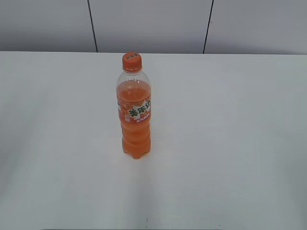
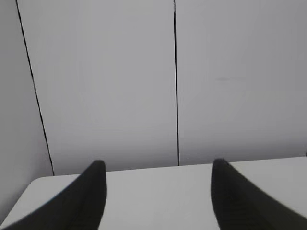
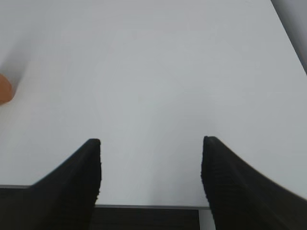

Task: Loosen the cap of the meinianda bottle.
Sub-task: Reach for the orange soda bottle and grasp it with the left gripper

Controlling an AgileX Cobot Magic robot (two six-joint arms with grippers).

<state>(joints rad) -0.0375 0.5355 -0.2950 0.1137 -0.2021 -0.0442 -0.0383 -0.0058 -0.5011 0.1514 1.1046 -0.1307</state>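
The meinianda bottle (image 1: 135,115) stands upright near the middle of the white table (image 1: 230,143), clear plastic with orange drink and a green-white-orange label. Its orange cap (image 1: 131,61) sits on the neck. Neither arm shows in the exterior view. In the left wrist view my left gripper (image 2: 157,165) is open, with only table and wall between its black fingers (image 2: 91,196). My right gripper (image 3: 151,142) is open too, above the table's near edge. A sliver of orange at the left border of the right wrist view is the bottle (image 3: 4,89), well left of the gripper.
A grey panelled wall (image 1: 153,24) with dark seams runs behind the table's far edge. The table's left corner (image 2: 33,184) shows in the left wrist view. Its near edge (image 3: 148,207) lies under the right gripper.
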